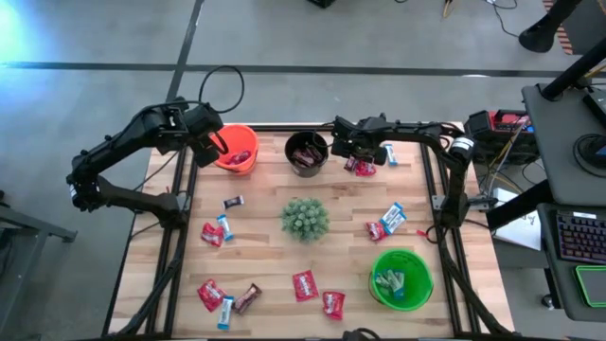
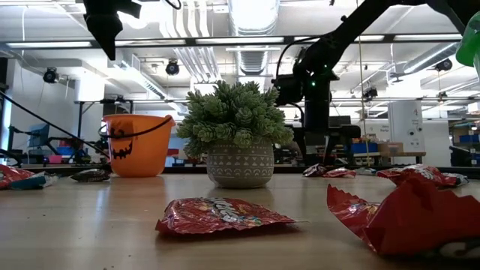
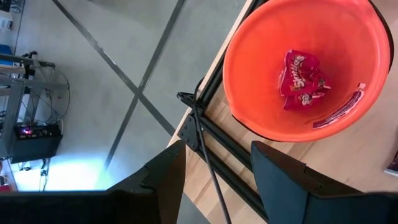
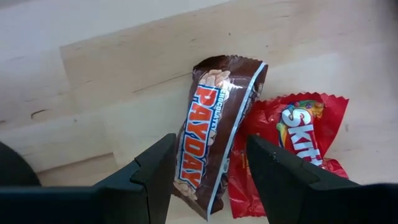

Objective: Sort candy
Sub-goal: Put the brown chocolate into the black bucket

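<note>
My right gripper point(image 1: 352, 153) point(image 4: 208, 180) hangs open at the table's far side, right of the black bucket point(image 1: 307, 153). Its fingers point down on either side of a brown-wrapped candy point(image 4: 214, 130), which lies flat on the table with one long side over a red-wrapped candy point(image 4: 301, 140). My left gripper point(image 1: 214, 142) point(image 3: 217, 180) is open and holds nothing. It stands high beside the left rim of the orange bucket point(image 1: 239, 150) point(image 3: 305, 68), which has red candies point(image 3: 301, 78) in its bottom. More candy lies scattered over the table point(image 1: 256, 251).
A spiky green plant in a pot point(image 1: 304, 218) point(image 2: 236, 135) stands mid-table. A green bucket point(image 1: 401, 278) with blue-white candies sits near right. Loose candies lie near left point(image 1: 211, 234), at the near edge point(image 1: 305, 284) and right of the plant point(image 1: 390, 220). The black frame rails point(image 3: 211, 149) border the table.
</note>
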Controlling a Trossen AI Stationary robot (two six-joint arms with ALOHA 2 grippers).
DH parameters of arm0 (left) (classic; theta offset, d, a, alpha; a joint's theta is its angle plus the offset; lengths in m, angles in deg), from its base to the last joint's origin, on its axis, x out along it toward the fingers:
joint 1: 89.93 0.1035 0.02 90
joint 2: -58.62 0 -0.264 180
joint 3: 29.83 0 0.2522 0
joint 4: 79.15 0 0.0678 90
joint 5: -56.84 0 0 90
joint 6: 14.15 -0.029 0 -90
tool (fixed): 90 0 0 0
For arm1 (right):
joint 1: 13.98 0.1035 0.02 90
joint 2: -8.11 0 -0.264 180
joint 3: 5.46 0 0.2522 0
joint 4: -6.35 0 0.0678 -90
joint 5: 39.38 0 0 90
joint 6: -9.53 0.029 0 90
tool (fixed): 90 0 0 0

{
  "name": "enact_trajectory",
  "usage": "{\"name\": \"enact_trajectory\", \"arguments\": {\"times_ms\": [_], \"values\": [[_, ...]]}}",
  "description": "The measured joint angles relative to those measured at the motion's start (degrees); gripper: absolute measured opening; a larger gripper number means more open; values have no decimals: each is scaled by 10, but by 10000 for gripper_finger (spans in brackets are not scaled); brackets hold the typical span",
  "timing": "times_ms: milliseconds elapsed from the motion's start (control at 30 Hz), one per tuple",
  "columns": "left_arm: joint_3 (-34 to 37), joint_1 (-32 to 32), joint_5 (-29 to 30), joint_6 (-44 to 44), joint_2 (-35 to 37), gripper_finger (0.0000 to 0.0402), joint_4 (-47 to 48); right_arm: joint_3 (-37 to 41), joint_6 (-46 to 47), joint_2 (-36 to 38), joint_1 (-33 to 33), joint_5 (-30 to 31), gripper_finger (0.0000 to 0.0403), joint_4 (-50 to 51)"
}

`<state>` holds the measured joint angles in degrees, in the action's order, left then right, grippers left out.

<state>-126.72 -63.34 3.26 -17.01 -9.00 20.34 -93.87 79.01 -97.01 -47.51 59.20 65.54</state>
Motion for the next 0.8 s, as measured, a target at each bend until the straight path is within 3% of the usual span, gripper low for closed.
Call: {"name": "enact_trajectory", "arguments": {"times_ms": [800], "values": [[0,0,0,-1,0,164,0,26,-5,-1,-5,-9,172,-59]]}}
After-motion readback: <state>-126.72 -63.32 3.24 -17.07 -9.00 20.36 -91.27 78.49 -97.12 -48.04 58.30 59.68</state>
